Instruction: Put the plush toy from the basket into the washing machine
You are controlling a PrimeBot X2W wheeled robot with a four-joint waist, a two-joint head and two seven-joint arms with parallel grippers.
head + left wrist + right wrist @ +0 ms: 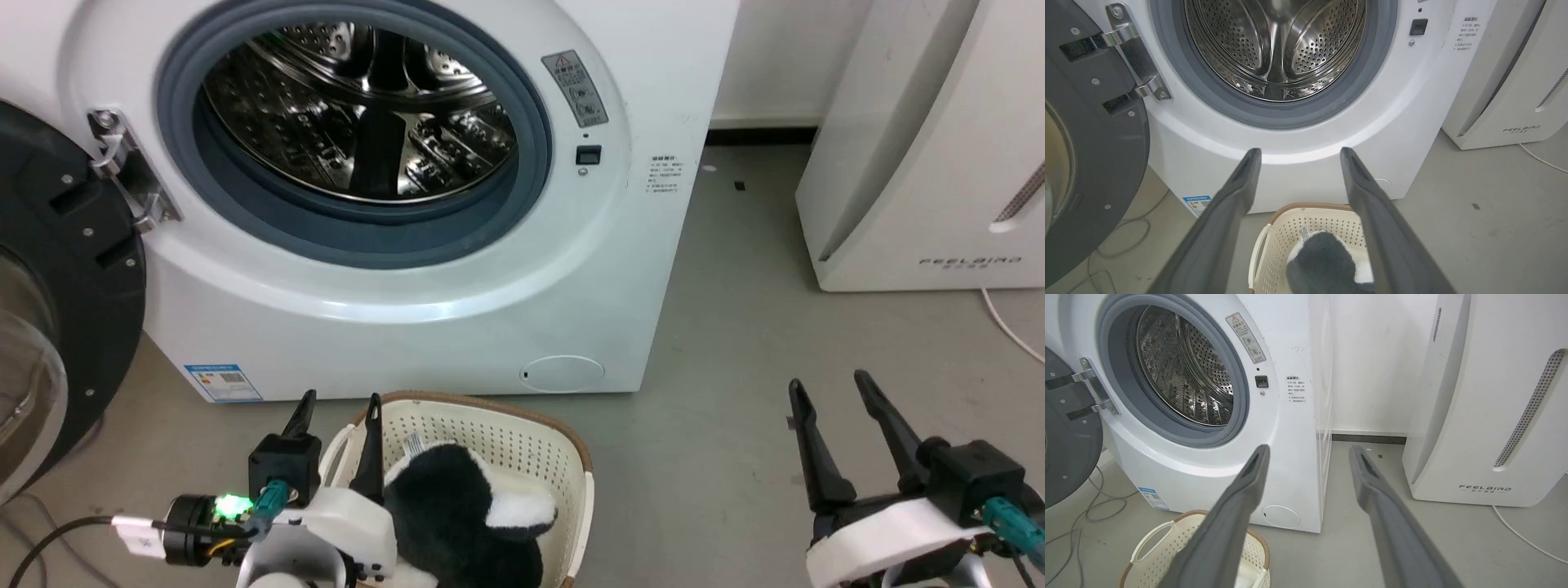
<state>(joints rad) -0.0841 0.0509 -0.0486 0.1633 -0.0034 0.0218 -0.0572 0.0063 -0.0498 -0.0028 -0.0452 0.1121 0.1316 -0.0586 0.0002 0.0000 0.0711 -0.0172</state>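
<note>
Black-and-white plush toy (pixel 465 514) lies ungrasped in the basket (pixel 522 433) below the open washing machine (pixel 408 327), left pincer (pixel 341 400) spread by the basket rim, right pincer (pixel 827 380) spread idle, so probably pre-grasp: next, lower left onto toy and clamp.

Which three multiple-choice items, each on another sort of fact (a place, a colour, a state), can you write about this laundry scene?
1. Where does the plush toy lie?
A) in the basket
B) inside the steel drum
C) on the bare floor

2. What colour is the basket's rim?
A) blue
B) brown
C) black

3. How is the door of the washing machine?
A) shut
B) taken off
C) swung open

Key:
1 A: its black-and-white fur shows between the perforated walls.
2 B: a brown band runs round the top.
3 C: the door hangs aside on its hinge, leaving the grey gasket uncovered.
</note>
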